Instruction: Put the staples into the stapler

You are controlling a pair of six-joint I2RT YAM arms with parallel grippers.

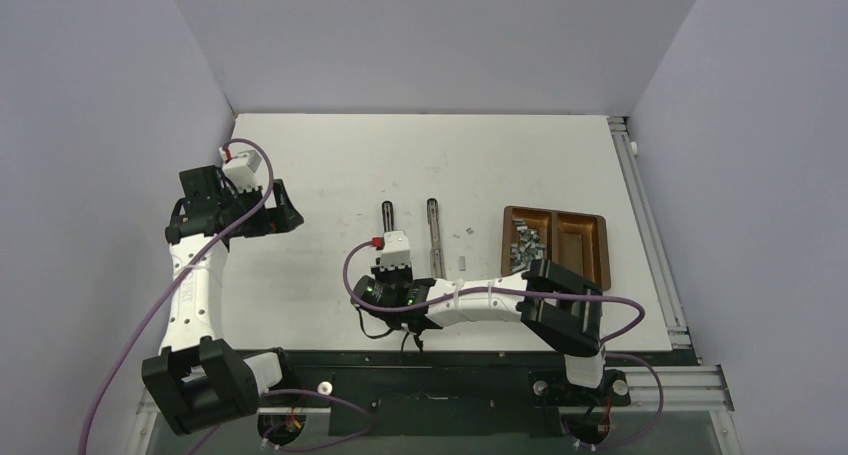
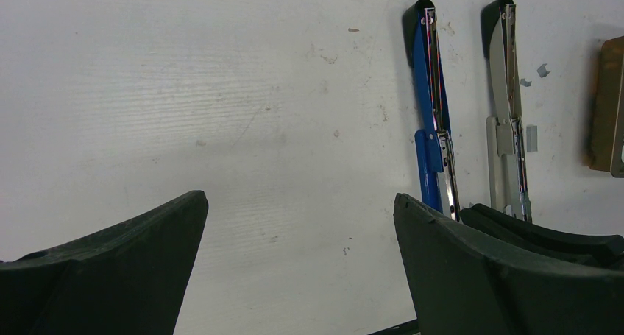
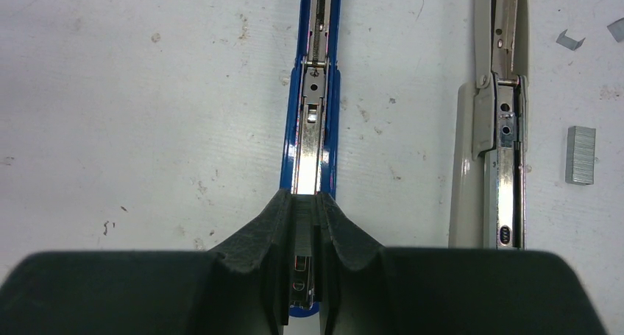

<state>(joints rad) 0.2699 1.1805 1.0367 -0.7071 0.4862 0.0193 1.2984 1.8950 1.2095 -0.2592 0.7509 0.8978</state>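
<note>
- The blue stapler [image 3: 313, 140] lies opened out flat on the white table [image 1: 320, 175], its shiny staple channel facing up.
- The right gripper [image 3: 307, 201] is over the near end of the blue stapler. Its jaws are drawn close together, one on each side of the channel. Whether they pinch a strip there I cannot tell.
- A grey stapler [image 3: 500, 151] lies just beside the blue stapler, parallel to it and opened the same way.
- One short staple strip [image 3: 580, 154] lies loose on the table beyond the grey stapler, on the side away from the blue stapler.
- The staples [image 1: 527, 243] sit in a loose pile in a brown wooden tray [image 1: 580, 237], further out on that same side, in the compartment nearer the blue stapler.
- The left gripper [image 2: 299, 197] is well apart from the blue stapler on its opposite side, jaws spread wide and holding nothing.
</note>
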